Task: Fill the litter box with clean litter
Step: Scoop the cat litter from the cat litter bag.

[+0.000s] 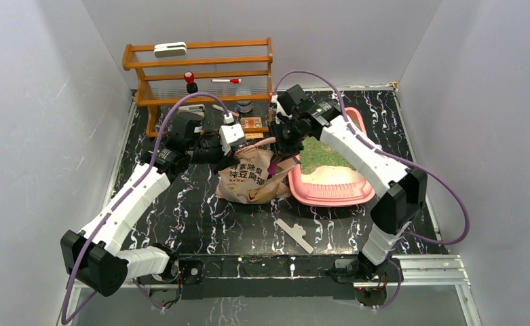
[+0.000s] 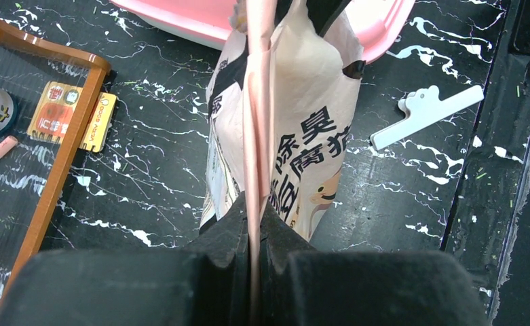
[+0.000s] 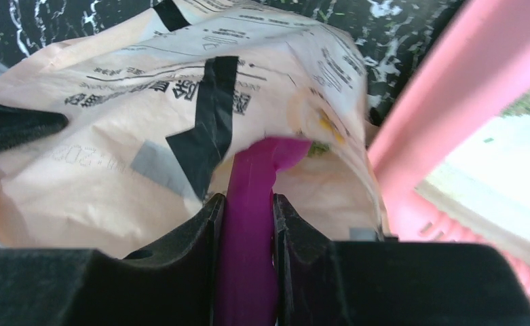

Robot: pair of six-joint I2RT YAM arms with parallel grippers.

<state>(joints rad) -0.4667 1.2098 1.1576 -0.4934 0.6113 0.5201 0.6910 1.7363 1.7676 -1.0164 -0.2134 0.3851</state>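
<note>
Pinching the flat, pale-pink top seam of the beige paper bag (image 2: 313, 129) with the left gripper (image 2: 256, 212), matte black jaws closed tight on that thin folded edge and holding it upright. Gripping the smooth, glossy purple scoop (image 3: 265, 153) by its narrow handle with the right gripper (image 3: 247, 204), jaws part-way closed and pressing on both sides of the plastic, with the rounded far end dipping into the crumpled bag mouth beside a few green specks. Showing creased matte paper there, printed with bold black characters and a small cartoon face, and patched with strips of black and grey tape. Finding the litter box (image 1: 330, 197) lying just right of the bag on the far right part of the black, white-veined table (image 1: 201, 217): a pink rectangular plastic tray with rounded corners, a raised rolled rim and pale cream inner walls. Seeing the clean litter (image 1: 316, 155) spreading as a grainy, grass-green layer over the far part of the tray floor, with the near part showing bare and cream. Also taking in a slatted wooden rack (image 1: 201, 68) standing at the far left edge, and a flat white plastic clip (image 1: 296, 235) lying on the table near the arm bases.
</note>
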